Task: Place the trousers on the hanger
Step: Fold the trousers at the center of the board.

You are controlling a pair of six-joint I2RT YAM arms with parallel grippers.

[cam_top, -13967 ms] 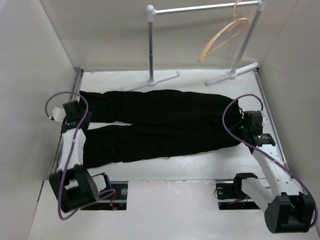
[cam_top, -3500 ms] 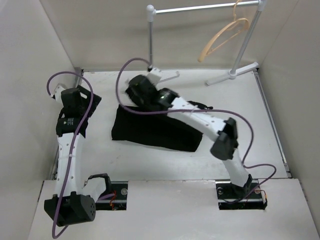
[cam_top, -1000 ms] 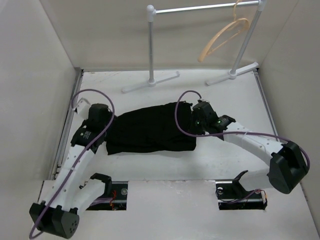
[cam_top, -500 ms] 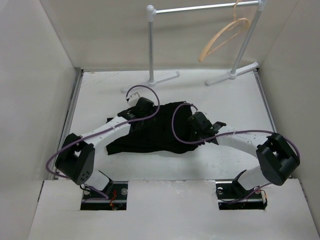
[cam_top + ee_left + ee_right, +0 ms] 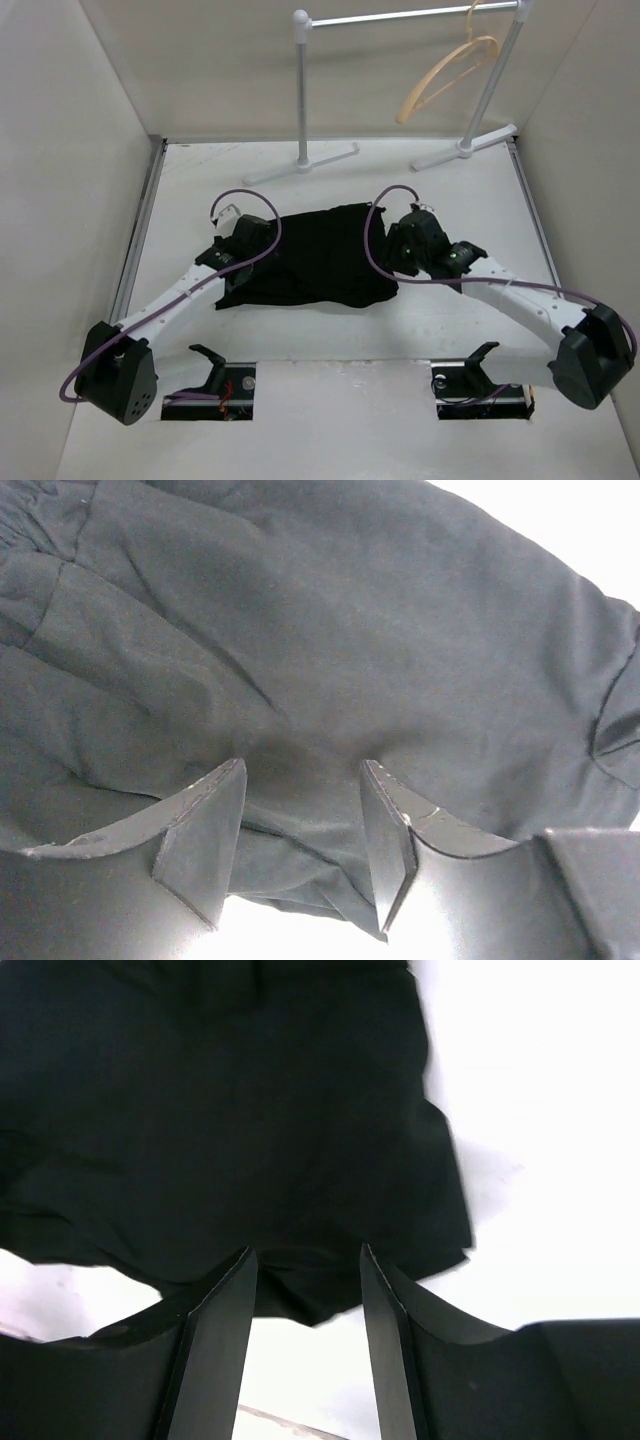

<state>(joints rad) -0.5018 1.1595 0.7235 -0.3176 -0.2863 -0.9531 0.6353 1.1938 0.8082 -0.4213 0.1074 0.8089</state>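
The black trousers (image 5: 312, 255) lie folded into a compact bundle on the white table, mid-view. My left gripper (image 5: 243, 252) is at the bundle's left edge; in the left wrist view it is open (image 5: 300, 780), jaws astride the cloth's edge (image 5: 300, 660). My right gripper (image 5: 392, 255) is at the bundle's right edge; in the right wrist view it is open (image 5: 305, 1260), with the fabric's corner (image 5: 230, 1130) between the jaws. The tan hanger (image 5: 447, 72) hangs from the rail at the back right, away from both grippers.
The silver rail (image 5: 410, 14) stands on two posts with white feet (image 5: 300, 163) (image 5: 465, 148) at the back of the table. Side walls close in left and right. Purple cables loop over both arms.
Over the earlier frames the trousers went from spread flat to a folded bundle. In the last second my left arm swung over the bundle and back to its left edge; the right gripper shifted slightly right.
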